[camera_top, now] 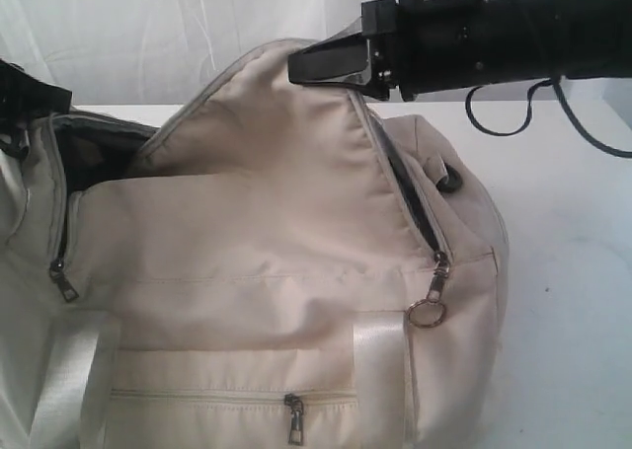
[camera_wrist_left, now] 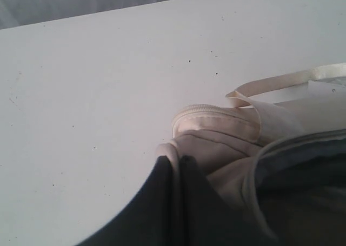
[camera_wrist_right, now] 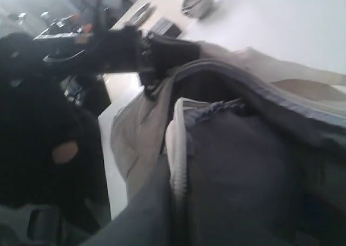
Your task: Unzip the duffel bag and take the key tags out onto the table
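Up at the peak of the duffel bag (camera_top: pixel 257 242) my right gripper (camera_top: pixel 306 66) is pinched tight on a fold of the cream top flap, holding it up like a tent. Over at the left edge of the exterior view my left gripper (camera_wrist_left: pixel 174 165) is clamped on the bag's rim too, as far as I can make out from its wrist cam. The bag sits on the table (camera_top: pixel 573 271) and fills most of the exterior view. The main zip looks undone: there's a dark gap (camera_top: pixel 99 153) showing grey lining, so I'd say unzipping is finished and I'm on the spread-the-mouth step. The key tags aren't visible in any view, presumably down inside. Next move, I reckon: one gripper holds the mouth wide while the other lets go, dips in and fishes for the tags. The risk is the flap sagging shut once released.
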Action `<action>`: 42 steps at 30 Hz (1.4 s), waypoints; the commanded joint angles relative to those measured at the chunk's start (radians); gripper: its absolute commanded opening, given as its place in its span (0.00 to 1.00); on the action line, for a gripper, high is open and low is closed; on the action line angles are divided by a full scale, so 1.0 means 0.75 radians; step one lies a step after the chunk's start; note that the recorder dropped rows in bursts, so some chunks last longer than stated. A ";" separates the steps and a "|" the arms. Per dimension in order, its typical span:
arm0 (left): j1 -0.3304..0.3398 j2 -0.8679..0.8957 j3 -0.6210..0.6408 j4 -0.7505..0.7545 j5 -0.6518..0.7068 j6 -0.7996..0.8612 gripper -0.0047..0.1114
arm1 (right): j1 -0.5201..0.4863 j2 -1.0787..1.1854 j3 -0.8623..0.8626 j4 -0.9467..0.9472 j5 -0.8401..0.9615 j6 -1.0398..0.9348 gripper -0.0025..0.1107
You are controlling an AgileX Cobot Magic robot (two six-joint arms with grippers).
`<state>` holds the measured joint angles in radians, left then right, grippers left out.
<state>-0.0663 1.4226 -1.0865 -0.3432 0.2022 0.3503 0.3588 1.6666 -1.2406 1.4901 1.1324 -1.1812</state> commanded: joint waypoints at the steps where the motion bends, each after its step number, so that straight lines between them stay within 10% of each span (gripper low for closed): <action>1: 0.009 -0.024 -0.009 -0.031 -0.074 -0.033 0.04 | 0.006 -0.111 -0.037 -0.291 0.118 0.021 0.02; 18: 0.009 -0.250 -0.009 -0.031 -0.092 -0.053 0.04 | 0.185 -0.522 -0.034 -0.639 0.118 0.351 0.02; 28: 0.009 -0.342 -0.009 -0.021 0.044 -0.053 0.50 | 0.508 -0.626 -0.034 -0.708 0.118 0.639 0.02; 42: 0.009 -0.683 -0.009 -0.027 0.261 -0.089 0.50 | 1.009 -0.761 0.241 -0.842 0.118 0.983 0.02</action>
<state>-0.0602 0.9805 -1.0906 -0.3470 0.3371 0.2999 1.0569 1.1183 -1.1224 0.7968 1.2045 -0.4831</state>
